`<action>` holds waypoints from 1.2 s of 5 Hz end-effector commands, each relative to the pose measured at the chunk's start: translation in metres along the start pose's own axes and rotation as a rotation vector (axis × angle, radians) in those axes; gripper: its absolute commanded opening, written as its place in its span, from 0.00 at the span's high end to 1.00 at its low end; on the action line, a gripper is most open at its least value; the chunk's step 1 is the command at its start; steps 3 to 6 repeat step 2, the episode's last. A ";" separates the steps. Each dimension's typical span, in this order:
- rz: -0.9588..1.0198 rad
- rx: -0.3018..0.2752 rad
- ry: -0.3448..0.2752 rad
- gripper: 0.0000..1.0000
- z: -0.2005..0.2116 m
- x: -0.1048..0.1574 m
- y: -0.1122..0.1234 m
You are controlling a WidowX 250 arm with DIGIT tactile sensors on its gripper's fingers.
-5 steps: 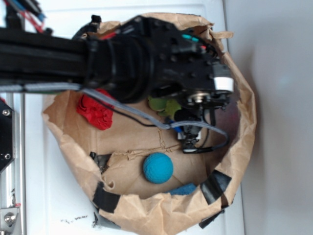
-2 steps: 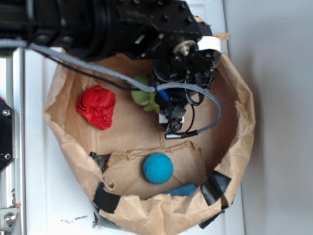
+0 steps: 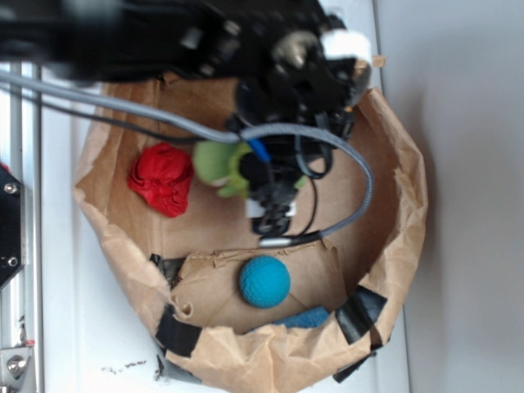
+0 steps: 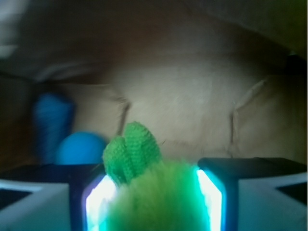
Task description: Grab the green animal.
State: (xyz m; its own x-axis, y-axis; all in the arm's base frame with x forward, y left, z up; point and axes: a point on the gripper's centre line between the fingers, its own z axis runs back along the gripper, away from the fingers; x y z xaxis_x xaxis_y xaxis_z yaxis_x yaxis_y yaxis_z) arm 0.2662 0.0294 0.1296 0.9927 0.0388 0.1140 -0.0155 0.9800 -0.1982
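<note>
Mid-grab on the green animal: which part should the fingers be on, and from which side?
Hold the fuzzy lime body of the green animal, from above, as the gripper does now: in the wrist view a finger flanks each side. The soft body likely squeezes securely; the smooth head sticking out sideways and the small feet look likelier to slip.

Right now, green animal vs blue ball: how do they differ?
The green animal is lime and olive, fuzzy, and clamped in the gripper; the blue ball is blue, smooth-looking, round, and lies free on the bag's floor. The animal looks a bit bigger. Both are inside the paper bag.
</note>
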 end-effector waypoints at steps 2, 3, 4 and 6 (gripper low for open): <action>0.026 0.255 -0.215 0.00 0.052 -0.028 -0.015; 0.026 0.255 -0.215 0.00 0.052 -0.028 -0.015; 0.026 0.255 -0.215 0.00 0.052 -0.028 -0.015; 0.026 0.255 -0.215 0.00 0.052 -0.028 -0.015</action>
